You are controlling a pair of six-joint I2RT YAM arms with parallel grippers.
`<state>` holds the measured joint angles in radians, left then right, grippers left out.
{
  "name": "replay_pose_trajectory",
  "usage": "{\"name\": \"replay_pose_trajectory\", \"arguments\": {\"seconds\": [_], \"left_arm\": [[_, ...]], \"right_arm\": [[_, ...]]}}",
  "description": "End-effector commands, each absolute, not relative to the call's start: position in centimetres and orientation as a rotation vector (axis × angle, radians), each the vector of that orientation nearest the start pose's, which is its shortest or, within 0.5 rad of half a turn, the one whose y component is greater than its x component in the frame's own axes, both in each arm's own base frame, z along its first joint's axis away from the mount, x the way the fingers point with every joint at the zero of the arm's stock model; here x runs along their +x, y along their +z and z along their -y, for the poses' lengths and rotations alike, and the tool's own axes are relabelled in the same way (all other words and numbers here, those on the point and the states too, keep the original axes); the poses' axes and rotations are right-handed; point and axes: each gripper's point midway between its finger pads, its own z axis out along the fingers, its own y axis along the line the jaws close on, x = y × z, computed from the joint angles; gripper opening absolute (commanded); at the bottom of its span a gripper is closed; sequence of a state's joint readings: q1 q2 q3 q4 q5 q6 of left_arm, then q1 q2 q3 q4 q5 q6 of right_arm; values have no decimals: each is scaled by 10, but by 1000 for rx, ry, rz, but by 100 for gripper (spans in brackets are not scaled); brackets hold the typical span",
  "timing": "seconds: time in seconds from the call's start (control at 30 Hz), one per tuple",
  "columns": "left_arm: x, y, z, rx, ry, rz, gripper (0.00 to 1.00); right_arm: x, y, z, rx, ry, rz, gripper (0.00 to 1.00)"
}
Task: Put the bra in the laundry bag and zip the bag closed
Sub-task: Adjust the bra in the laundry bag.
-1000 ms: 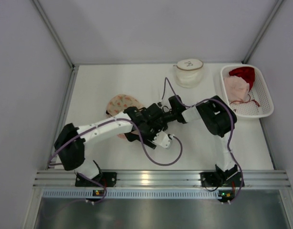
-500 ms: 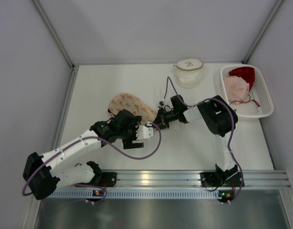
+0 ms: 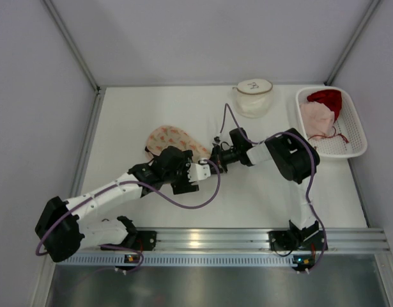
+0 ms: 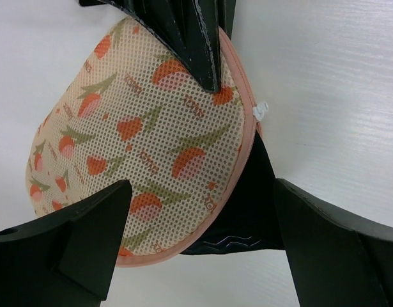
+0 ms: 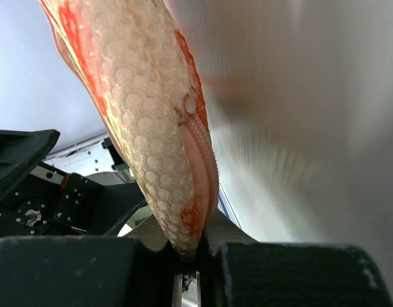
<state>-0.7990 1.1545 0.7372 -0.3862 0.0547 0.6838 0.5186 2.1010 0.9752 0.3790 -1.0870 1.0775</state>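
Note:
The laundry bag (image 3: 174, 142) is a rounded mesh pouch with an orange flower print and a pink zip rim, lying left of centre. My right gripper (image 3: 215, 155) is shut on its right edge, and in the right wrist view the bag (image 5: 145, 128) rises from between the closed jaws (image 5: 191, 246). My left gripper (image 3: 195, 173) stands open just in front of the bag, holding nothing. In the left wrist view the bag (image 4: 138, 141) lies ahead of the open left gripper (image 4: 199, 211). The dark bra (image 4: 247, 204) shows beneath the pink rim.
A white basket (image 3: 356, 128) with red and pink garments stands at the back right. A white round pouch (image 3: 252, 96) sits at the back centre. Grey walls close off the table at left, right and rear. A purple cable (image 3: 183, 203) loops by the left arm.
My left arm has moved its hand a little to the left, and its gripper has opened wide. More of the bag is uncovered. The right gripper has kept its hold.

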Motion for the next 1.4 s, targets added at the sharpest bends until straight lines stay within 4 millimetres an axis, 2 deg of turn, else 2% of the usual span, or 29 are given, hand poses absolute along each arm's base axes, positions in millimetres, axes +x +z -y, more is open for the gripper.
{"name": "replay_pose_trajectory", "arguments": {"seconds": [0.0,0.3,0.53,0.8,0.87,0.9,1.07,1.2,1.37], "left_arm": [[240,119,221,1592,-104,-1654,98],[257,106,206,1595,52,-1640,98],[273,108,206,1568,122,-1573,98],[287,117,222,1551,167,-1350,98],[286,111,224,1577,175,-1313,98],[291,118,228,1543,184,-1278,98],[302,123,234,1506,222,-1231,98],[298,129,242,1511,201,-1146,98],[295,115,249,1542,168,-1125,98]], "right_arm": [[247,55,-338,135,1969,-2767,0],[241,55,-336,110,1992,-2785,0],[234,54,-334,67,2012,-2811,0],[219,59,-336,-2,2099,-2838,0],[215,59,-336,-16,2110,-2853,0],[212,57,-336,-19,2108,-2869,0],[205,55,-337,-80,2106,-2902,0],[202,55,-339,-105,2120,-2918,0],[200,53,-343,-170,2115,-2916,0]]}}
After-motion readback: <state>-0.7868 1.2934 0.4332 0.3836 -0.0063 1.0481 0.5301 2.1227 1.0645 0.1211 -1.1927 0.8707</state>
